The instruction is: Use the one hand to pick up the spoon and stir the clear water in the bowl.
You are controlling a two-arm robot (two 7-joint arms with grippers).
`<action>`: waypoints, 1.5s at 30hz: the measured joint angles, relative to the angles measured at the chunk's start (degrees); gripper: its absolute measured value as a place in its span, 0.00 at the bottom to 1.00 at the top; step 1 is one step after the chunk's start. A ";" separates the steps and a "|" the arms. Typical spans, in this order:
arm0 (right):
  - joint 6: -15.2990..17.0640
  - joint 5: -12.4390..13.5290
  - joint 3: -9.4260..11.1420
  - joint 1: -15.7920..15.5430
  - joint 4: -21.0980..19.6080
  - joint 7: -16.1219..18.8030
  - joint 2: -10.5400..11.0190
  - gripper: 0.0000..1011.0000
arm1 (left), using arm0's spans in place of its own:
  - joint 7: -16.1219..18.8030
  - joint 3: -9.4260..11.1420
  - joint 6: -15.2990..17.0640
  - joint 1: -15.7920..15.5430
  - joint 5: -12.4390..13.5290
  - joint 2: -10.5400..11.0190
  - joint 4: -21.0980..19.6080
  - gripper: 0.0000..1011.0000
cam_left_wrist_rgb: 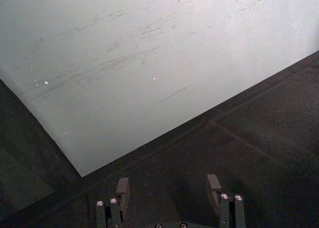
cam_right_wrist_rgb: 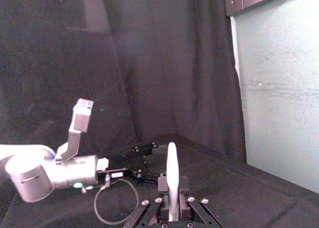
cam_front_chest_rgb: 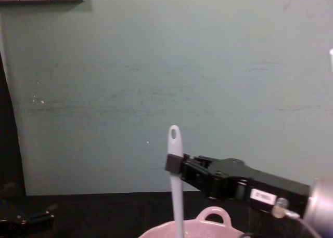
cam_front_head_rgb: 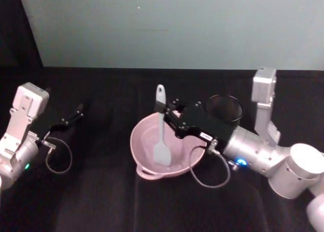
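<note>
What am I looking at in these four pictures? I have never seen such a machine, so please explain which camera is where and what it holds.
This is a robot with two arms, each ending in a gripper, a simple two-fingered hand. The head view looks down from the robot's head; the chest view looks forward from lower down; the other two come from cameras on the wrists. On the black table stand a pink bowl and, behind it to the right, a black mesh cup. The right gripper is shut on the handle of a white spoon, held upright with its head down inside the bowl. The left gripper rests open and empty at the left.
</note>
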 joint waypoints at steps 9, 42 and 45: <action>-5.63 -2.86 -0.36 4.96 9.78 -2.51 -5.77 0.12 | 0.00 0.00 0.00 0.00 0.00 0.00 0.00 1.00; -3.72 -0.64 0.79 -0.02 2.31 1.27 -1.55 0.12 | 0.00 0.00 0.00 0.00 0.00 0.01 0.00 1.00; -5.24 -1.45 0.16 1.36 4.70 0.88 -3.16 0.12 | 0.00 0.00 0.00 0.00 0.00 0.00 0.00 1.00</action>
